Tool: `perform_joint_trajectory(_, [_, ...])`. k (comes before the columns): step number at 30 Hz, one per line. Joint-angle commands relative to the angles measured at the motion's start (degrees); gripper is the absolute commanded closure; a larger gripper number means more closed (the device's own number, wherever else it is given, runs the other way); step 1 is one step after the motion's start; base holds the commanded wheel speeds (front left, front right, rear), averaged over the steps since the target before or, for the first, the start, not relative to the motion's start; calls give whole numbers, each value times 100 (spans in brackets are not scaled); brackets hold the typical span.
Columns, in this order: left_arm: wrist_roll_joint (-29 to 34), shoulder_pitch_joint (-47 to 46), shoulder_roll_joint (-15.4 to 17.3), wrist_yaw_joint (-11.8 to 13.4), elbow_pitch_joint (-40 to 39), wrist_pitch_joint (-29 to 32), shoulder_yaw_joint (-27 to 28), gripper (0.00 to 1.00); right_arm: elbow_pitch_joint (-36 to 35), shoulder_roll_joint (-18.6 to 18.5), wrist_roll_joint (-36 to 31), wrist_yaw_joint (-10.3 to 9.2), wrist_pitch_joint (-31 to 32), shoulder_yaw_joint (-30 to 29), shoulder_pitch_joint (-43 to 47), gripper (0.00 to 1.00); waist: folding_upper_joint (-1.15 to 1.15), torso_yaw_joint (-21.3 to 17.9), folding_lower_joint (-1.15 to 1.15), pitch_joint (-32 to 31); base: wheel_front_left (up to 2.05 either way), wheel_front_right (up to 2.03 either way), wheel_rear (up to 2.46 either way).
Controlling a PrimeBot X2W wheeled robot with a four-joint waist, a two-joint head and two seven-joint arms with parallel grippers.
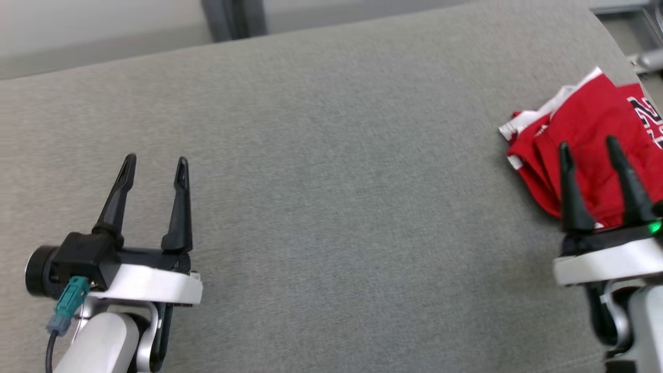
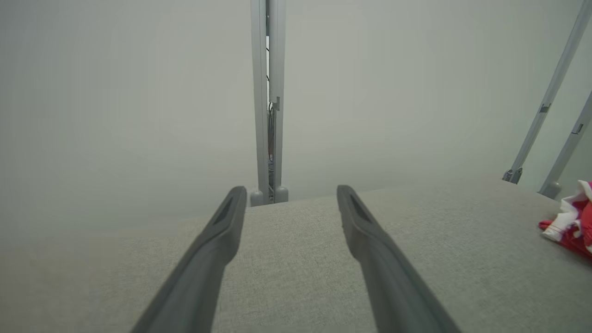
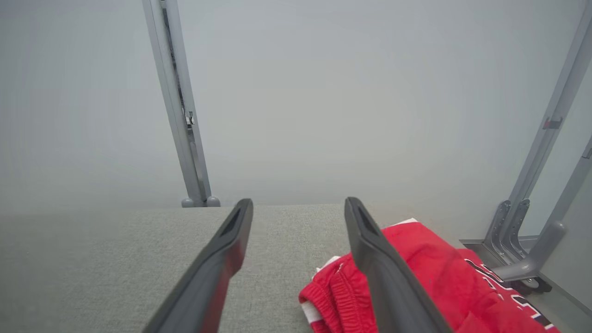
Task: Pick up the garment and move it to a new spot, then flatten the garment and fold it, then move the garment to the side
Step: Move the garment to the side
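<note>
Garment (image 1: 585, 140) is on the grey fabric-covered table (image 1: 331, 181), at the table's right edge near its far right corner. It is red with white trim and dark lettering, folded over on itself in a loose stack rather than spread flat, with the elastic waistband end facing the table's middle. Right gripper (image 1: 588, 144) is at the table's right side too, its fingers spread wide apart and pointing toward the far edge. From the head camera both dark fingers overlap the red cloth. The right wrist view has the right gripper (image 3: 299, 201) with its left finger over bare table and its right finger crossing the garment (image 3: 430, 273), so most of the cloth lies off to the right of the gap. The fingers don't touch the fabric but sit well above it. Left gripper (image 1: 155, 159) is over the table's left side, near the front edge, well apart from the garment and also fully spread. In its own wrist view the left gripper (image 2: 291, 189) frames bare table, with the garment (image 2: 576, 222) a red-and-white scrap at the table's far right. Grey metal post (image 2: 268, 115) stands behind the table's far edge.
</note>
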Motion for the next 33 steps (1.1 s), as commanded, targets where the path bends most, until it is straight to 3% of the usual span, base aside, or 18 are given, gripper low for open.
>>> perform_joint_trajectory(1, [-64,121,11,30,48,-29,48,0,-229,160,-134,-4,80,12,175,0,0,308,0,-320,0,0,0])
perform_joint_trajectory(5, [-225,431,-4,118,153,-81,214,0,-656,534,-364,-4,259,165,523,0,0,606,0,-660,0,0,0])
perform_joint_trajectory(8, [-270,614,15,146,230,-93,263,0,-660,618,-420,-4,346,243,716,0,0,753,0,-863,0,0,0])
perform_joint_trajectory(23, [-436,1398,139,106,319,-28,172,0,-611,779,-539,-3,635,65,1587,0,0,1049,0,-1641,0,0,0])
perform_joint_trajectory(33, [-465,1512,241,63,281,46,120,0,-757,820,-563,-3,744,-75,1894,0,0,1078,0,-1784,0,0,0])
